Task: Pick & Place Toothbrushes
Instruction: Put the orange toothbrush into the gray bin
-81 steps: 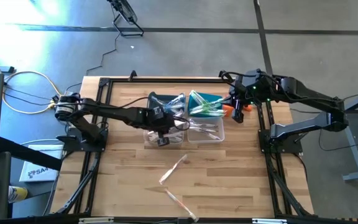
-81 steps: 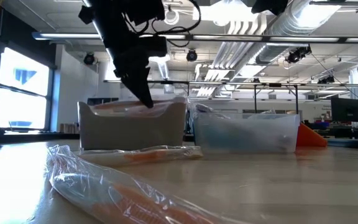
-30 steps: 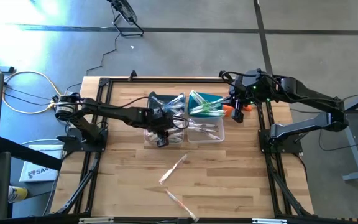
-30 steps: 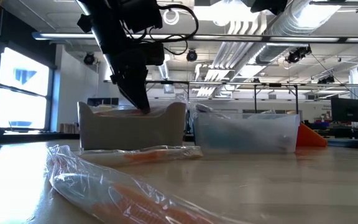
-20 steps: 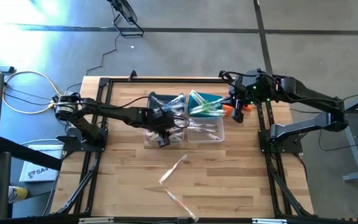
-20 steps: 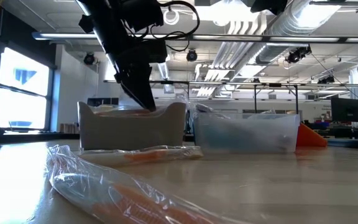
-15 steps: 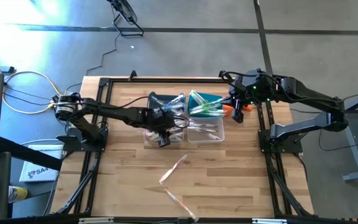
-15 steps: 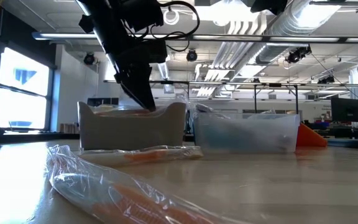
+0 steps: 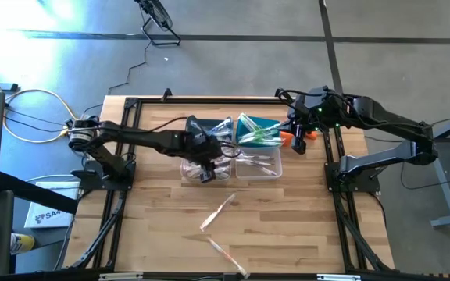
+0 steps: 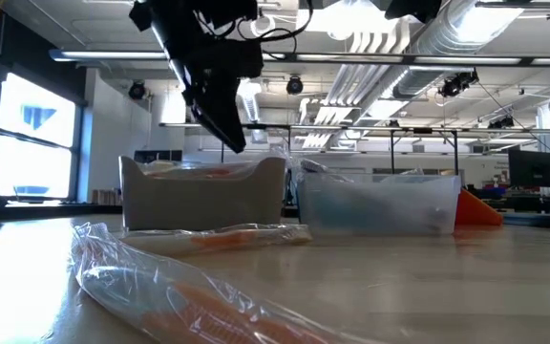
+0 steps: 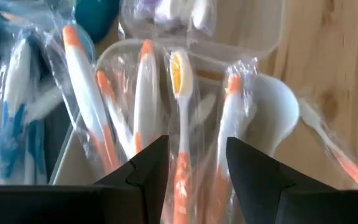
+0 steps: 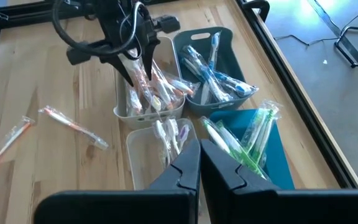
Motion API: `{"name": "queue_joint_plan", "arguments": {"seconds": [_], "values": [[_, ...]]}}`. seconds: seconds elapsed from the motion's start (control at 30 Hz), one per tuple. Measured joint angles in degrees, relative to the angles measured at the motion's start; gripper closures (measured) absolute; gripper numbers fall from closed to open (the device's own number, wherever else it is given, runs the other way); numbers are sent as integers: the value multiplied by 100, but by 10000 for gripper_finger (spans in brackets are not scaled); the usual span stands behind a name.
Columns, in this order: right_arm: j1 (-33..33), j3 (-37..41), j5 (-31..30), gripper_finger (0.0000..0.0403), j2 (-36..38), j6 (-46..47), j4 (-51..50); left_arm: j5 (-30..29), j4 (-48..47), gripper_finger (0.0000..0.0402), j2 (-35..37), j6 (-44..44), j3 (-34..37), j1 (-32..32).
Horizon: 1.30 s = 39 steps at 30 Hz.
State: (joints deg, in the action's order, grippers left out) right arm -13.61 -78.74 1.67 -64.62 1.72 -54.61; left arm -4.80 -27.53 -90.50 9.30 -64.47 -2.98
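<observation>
1. Only one piece of lettering shows: a white box or sheet (image 9: 44, 215) on the floor left of the surface, seen from the high view, carries blue letters that begin "SA"; the rest cannot be read.
2. The clear wrappers on the toothbrushes (image 11: 180, 124) in the left wrist view show no readable print.
3. The bins (image 12: 143, 109) in the right wrist view bear no visible label or number.
4. In the low view, the room behind the surface shows no sign or number that can be read.
</observation>
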Motion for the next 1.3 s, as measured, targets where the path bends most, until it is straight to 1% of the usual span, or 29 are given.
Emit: {"name": "queue_joint_plan", "arguments": {"seconds": [0.1,0.2,0.4,0.5,0.7,0.9,1.0,1.2,1.3], "values": [[-1,-2,0,398,1,0,0,21,-464,245,-2,0,-388,0],[-1,-2,1,398,0,0,-4,27,-571,245,6,110,-671,0],[-1,-2,9,398,0,-35,-11,31,-515,245,2,1605,-1064,0],[0,-2,9,398,0,-42,-11,38,-545,245,-2,1957,-1185,0],[-1,-2,4,398,1,-44,-13,42,-464,245,2,1968,-1247,0],[-2,-2,2,398,0,-44,-13,46,-152,245,1,2004,-1254,0],[0,-2,2,398,2,-44,-11,255,-148,245,1,2353,-1256,0],[-1,-2,2,398,2,-45,-11,1224,-302,245,0,3043,-1256,18],[-2,-2,2,398,0,-46,-11,1516,-284,245,0,3311,-1256,103]]}}
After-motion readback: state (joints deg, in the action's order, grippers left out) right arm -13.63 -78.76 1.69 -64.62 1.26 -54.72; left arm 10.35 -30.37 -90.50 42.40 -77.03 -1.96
